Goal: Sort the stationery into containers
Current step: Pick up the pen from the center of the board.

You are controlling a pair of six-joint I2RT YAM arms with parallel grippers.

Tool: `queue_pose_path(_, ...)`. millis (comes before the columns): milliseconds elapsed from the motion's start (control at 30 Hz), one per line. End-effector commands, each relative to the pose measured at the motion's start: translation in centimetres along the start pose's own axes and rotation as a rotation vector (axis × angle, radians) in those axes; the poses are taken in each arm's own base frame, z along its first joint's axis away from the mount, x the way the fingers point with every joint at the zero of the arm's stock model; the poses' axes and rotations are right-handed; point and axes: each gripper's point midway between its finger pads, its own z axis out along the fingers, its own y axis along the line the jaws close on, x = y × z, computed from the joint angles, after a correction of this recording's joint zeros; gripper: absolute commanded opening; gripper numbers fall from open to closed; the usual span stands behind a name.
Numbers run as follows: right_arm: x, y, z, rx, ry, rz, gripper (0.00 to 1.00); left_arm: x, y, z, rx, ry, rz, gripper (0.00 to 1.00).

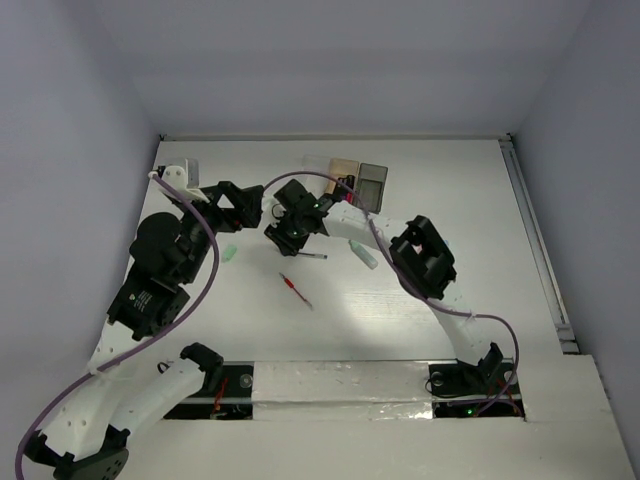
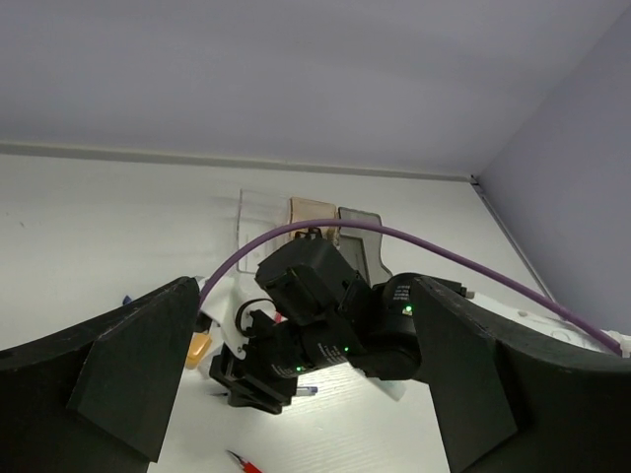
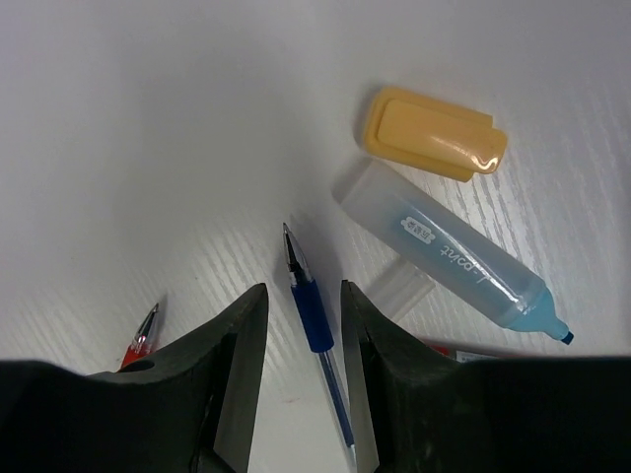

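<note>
The right gripper [image 3: 302,292] hangs low over the table [image 1: 470,220], a little left of its middle. Its fingers [image 3: 237,345] are spread to either side of a blue pen [image 3: 315,323] lying flat on the surface. A sliver of table shows between the pen and one finger; whether the other pad touches the barrel is hard to tell. Bare surface lies past the pen's tip. Close on one side are a clear piece [image 3: 399,291], a light-blue highlighter [image 3: 454,258] and an orange cap [image 3: 434,133], the highlighter and cap nearly touching. On the other side, just outside the finger, a red-tipped pen [image 3: 143,337] pokes out.

The left gripper [image 2: 306,296] is raised over the far left part of the table and faces the right arm's wrist. Its fingers [image 2: 128,365] stand wide apart with nothing between them.

The containers stand in a row near the middle of the far edge: a clear box [image 2: 264,212], a tan-orange box [image 2: 314,210] and a smoky grey box [image 2: 360,246], side by side.

A red pen [image 1: 295,288] lies alone at mid-table with bare surface all round it. A green marker [image 1: 229,252] lies toward the left edge, close beside the left arm. A pale marker [image 1: 363,254] lies just beside the right forearm. A broad bare stretch runs along the right edge and the far right corner.
</note>
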Motion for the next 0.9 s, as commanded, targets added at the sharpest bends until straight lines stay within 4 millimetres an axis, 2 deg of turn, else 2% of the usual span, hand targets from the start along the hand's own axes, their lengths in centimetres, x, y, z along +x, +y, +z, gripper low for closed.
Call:
queue_pose_path(0, -0.1, -0.4, 0.4, 0.028, 0.02, -0.03, 0.41, -0.7, -0.4, -0.1, 0.022, -0.029, 0.002, 0.85)
queue_pose_path(167, 0.7, 0.0, 1.0, 0.028, 0.042, -0.035, 0.39, -0.4, -0.3, 0.0, 0.02, -0.023, -0.002, 0.85)
queue_pose_path(267, 1.3, 0.0, 1.3, 0.031, 0.056, -0.03, 0.35, -0.5, -0.2, -0.1, 0.015, -0.028, -0.006, 0.85)
queue_pose_path(433, 1.3, 0.0, 1.4, 0.03, 0.044, -0.024, 0.12, -0.8, 0.1, -0.3, -0.007, -0.035, -0.012, 0.85)
queue_pose_path(500, 0.3, 0.1, 0.8, 0.033, 0.003, -0.025, 0.05, -0.6, 0.3, -0.4, -0.014, -0.031, -0.021, 0.84)
queue_pose_path(567, -1.2, 0.1, 0.3, 0.04, -0.054, -0.031, 0.04, -0.2, 0.9, -0.9, -0.036, -0.028, -0.031, 0.83)
queue_pose_path(667, -4.0, 0.2, -1.9, 0.052, -0.147, -0.036, 0.03, 0.4, 1.8, -1.5, -0.074, -0.024, -0.05, 0.82)
queue_pose_path(700, -5.5, 0.6, -3.6, 0.049, -0.198, -0.042, 0.03, 1.0, 2.0, -1.6, -0.082, -0.016, -0.062, 0.82)
queue_pose_path(767, -8.0, 0.8, -5.9, 0.061, -0.293, -0.038, 0.02, 1.5, 2.5, -1.9, -0.097, -0.016, -0.085, 0.8)
queue_pose_path(800, -9.0, 1.0, -7.1, 0.066, -0.33, -0.032, 0.02, 2.7, 2.8, -1.8, -0.107, 0.003, -0.093, 0.8)
queue_pose_path(833, -10.4, 1.3, -9.4, 0.077, -0.381, -0.027, 0.02, 3.2, 2.9, -1.8, -0.11, 0.011, -0.122, 0.8)
queue_pose_path(867, -11.6, 1.5, -10.6, 0.076, -0.433, 0.001, 0.02, 3.7, 3.0, -2.0, -0.11, 0.017, -0.133, 0.79)
